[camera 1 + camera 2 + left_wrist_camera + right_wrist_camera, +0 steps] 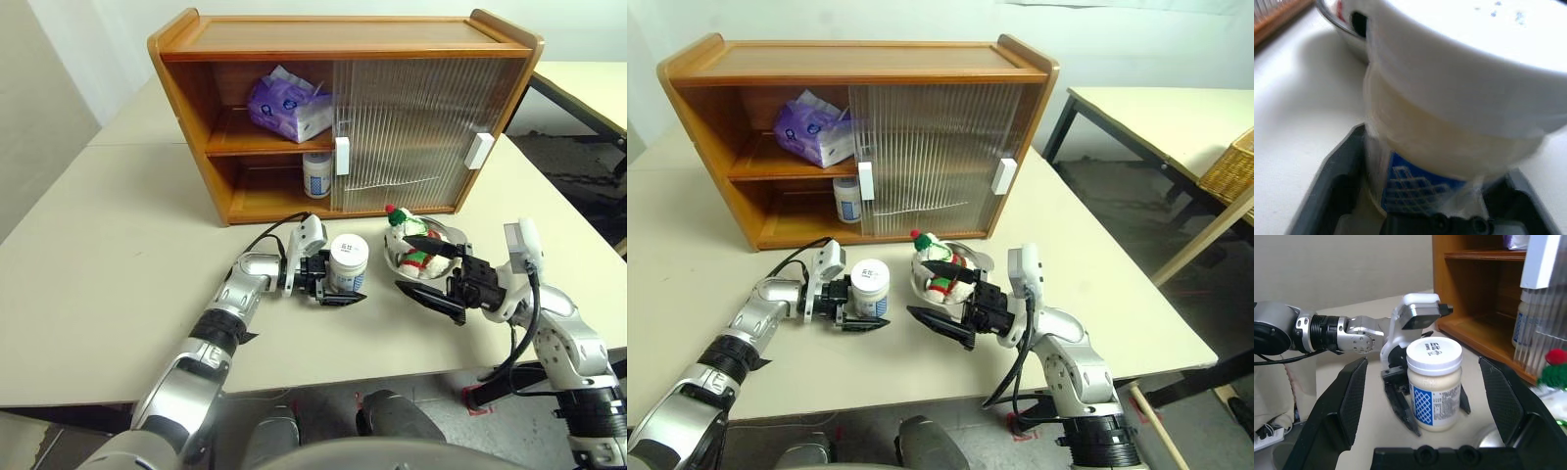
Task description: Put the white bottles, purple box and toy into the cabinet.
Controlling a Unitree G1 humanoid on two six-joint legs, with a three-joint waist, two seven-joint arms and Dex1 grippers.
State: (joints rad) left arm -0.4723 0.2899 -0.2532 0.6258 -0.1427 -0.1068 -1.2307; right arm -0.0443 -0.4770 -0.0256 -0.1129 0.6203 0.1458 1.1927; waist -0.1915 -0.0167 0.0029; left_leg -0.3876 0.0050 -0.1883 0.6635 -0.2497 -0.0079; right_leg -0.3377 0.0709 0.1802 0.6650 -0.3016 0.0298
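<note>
Though apart, two white bottles (349, 262).

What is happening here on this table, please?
A humanoid robot is putting things into the cabinet. The purple box lies on its upper shelf and one white bottle stands on the lower shelf. The left end effector has its fingers on either side of the second white bottle, which stands on the table. The right end effector is open beside the toy, which lies in a metal bowl.
</note>
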